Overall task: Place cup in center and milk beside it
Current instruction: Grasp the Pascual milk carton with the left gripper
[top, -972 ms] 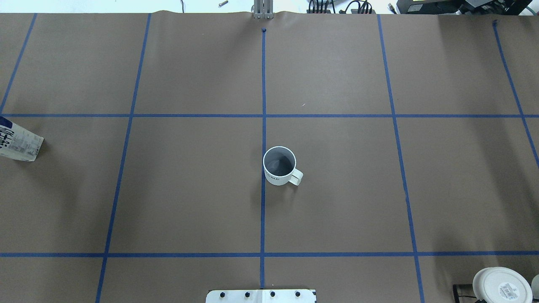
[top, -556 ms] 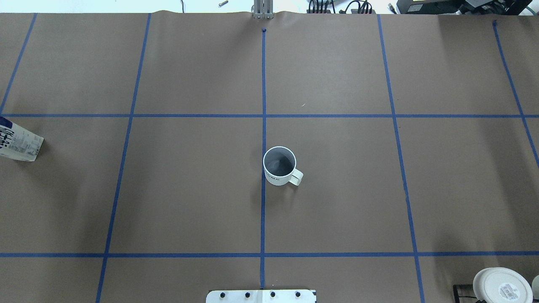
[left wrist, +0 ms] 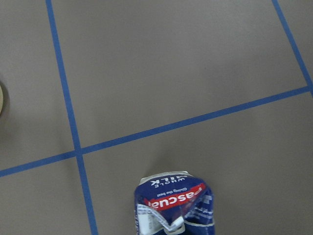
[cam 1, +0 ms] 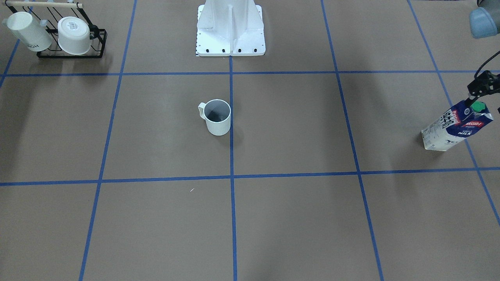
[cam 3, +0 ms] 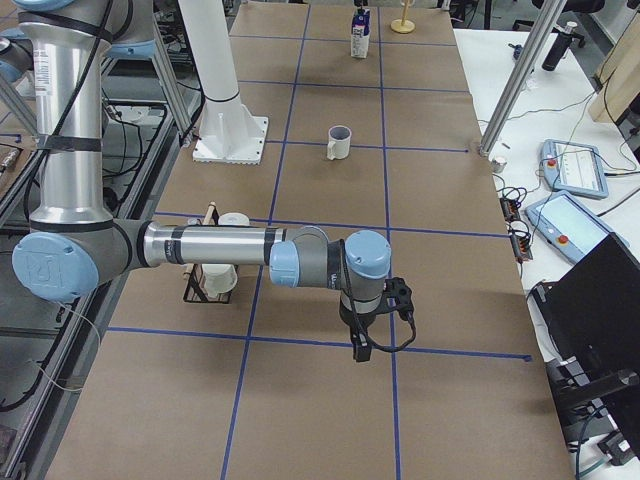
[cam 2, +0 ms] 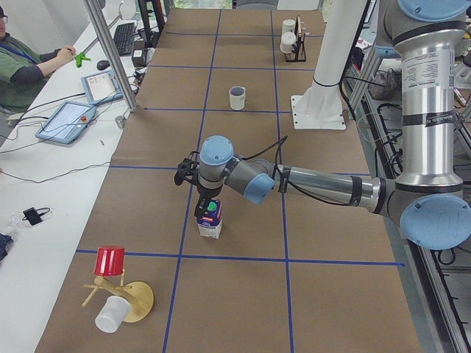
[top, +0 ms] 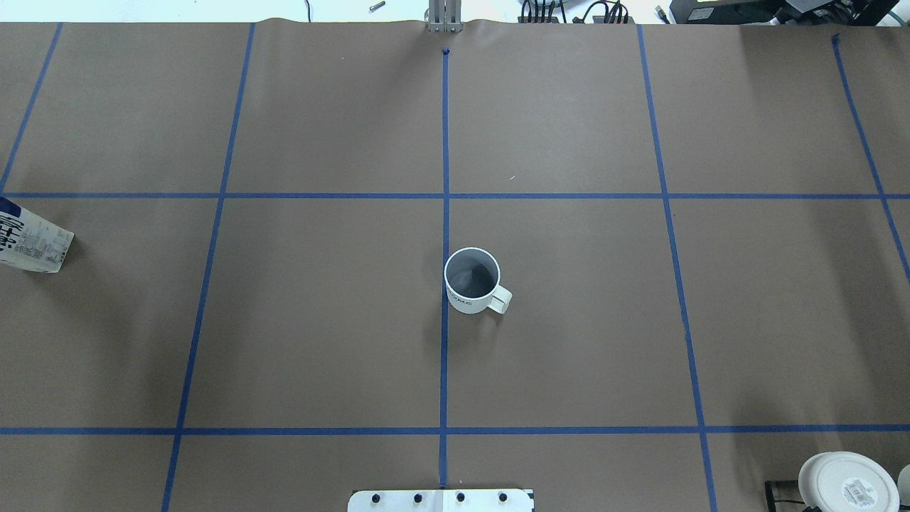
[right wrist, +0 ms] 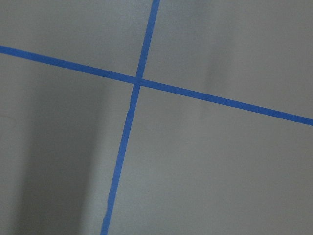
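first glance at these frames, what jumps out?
The white cup stands alone mid-table, right beside the central blue tape line. The milk sits far off at the table's end on the robot's left, with the left gripper directly over its top; whether it grips the carton cannot be told. The right gripper hangs over bare table near the rack of white cups.

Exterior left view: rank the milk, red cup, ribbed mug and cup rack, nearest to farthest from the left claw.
1. milk, under the left claw
2. red cup, near end
3. ribbed mug, table centre
4. cup rack, far end
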